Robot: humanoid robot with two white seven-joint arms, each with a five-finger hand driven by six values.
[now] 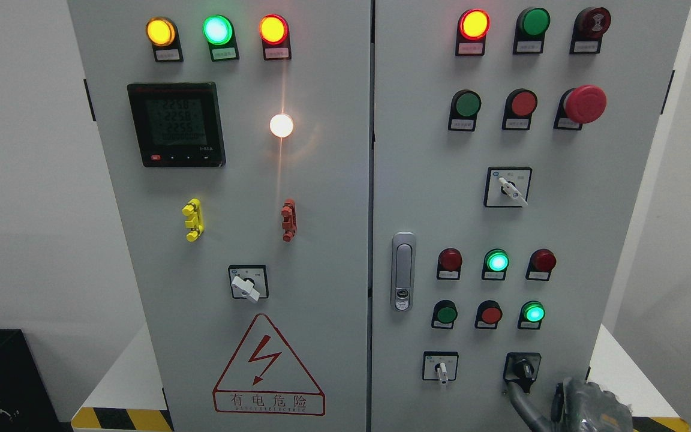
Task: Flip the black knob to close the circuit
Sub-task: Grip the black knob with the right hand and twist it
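Observation:
The black knob [522, 367] sits on a black square plate at the lower right of the right cabinet door [591, 228], its handle pointing down and slightly to the right. My right hand [585, 408] comes in at the bottom edge just below and to the right of the knob. One grey finger [519, 403] stretches up and ends at the lower edge of the knob's plate, against the knob's handle. The hand is open and holds nothing. Most of the hand is cut off by the picture's bottom edge. The left arm does not show.
A white selector switch [441, 367] sits left of the black knob. Red and green buttons [490, 313] lie above it, two of them lit green. A door latch [403, 271] sits at the door's left edge. The left door [321, 198] carries a meter, lamps and a hazard sign.

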